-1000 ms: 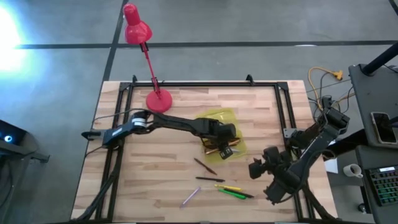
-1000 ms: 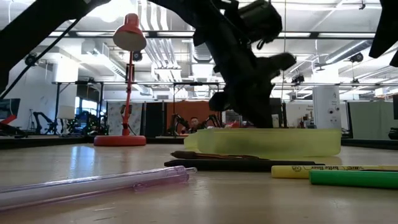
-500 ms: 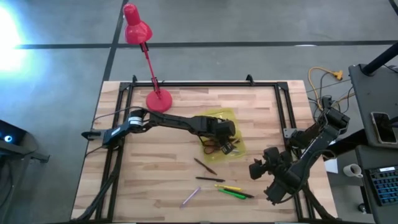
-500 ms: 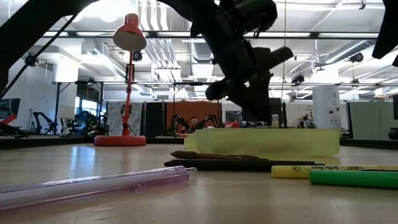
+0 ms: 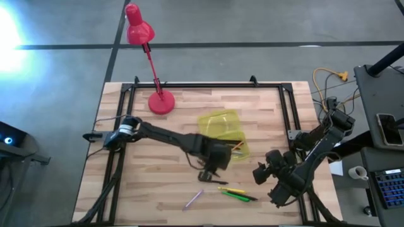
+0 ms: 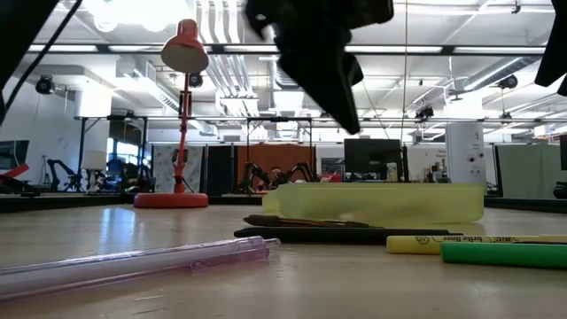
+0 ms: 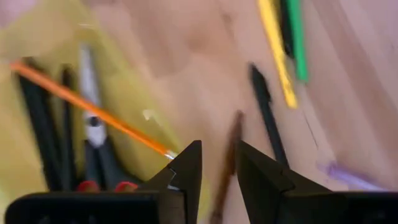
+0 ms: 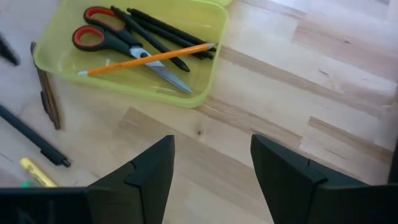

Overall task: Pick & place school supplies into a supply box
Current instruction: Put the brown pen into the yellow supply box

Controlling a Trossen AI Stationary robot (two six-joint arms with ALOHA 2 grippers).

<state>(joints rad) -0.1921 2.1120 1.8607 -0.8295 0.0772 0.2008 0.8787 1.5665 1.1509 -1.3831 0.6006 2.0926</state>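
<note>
High view: the left gripper (image 5: 211,171) hangs over the table between the supply box (image 5: 222,123) and the loose pens; its fingers cannot be judged here. The right gripper (image 5: 262,171) waits near the table's right edge. Low view: a purple pen (image 6: 133,263), yellow marker (image 6: 461,241) and green marker (image 6: 505,254) lie before the box. Left wrist view: fingers slightly apart, empty, above a brown pencil (image 7: 229,163). Right wrist view: fingers wide apart, empty; scissors (image 8: 115,42) and orange pencil (image 8: 146,59) lie inside the box.
</note>
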